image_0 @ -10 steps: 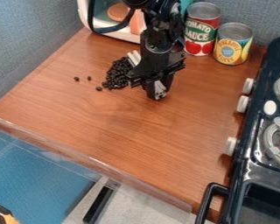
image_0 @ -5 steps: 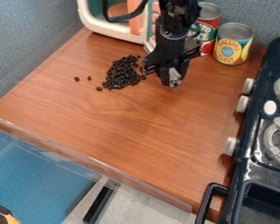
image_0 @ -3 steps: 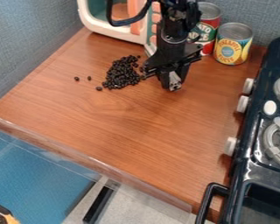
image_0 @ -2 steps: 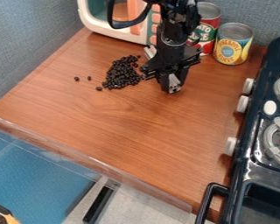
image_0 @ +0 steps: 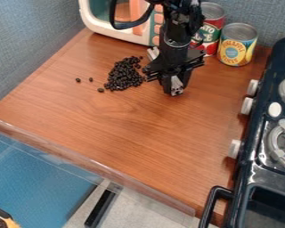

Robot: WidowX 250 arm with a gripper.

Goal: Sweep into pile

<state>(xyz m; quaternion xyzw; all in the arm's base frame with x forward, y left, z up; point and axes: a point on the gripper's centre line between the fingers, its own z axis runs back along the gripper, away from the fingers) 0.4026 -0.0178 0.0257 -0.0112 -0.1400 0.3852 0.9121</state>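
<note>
stray beans (image_0: 101,90) sit past the pile (image_0: 123,76) from the claw (image_0: 164,72), which looks wide open and empty tbh

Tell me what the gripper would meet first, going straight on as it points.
Most likely the counter, just beside the dark pile; how high the gripper hangs above it is hard to judge.

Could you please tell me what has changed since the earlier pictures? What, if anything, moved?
The claw has shifted right in the view and slightly back, away from the pile. The pile's visible part, stray beans and cans stayed put.
</note>
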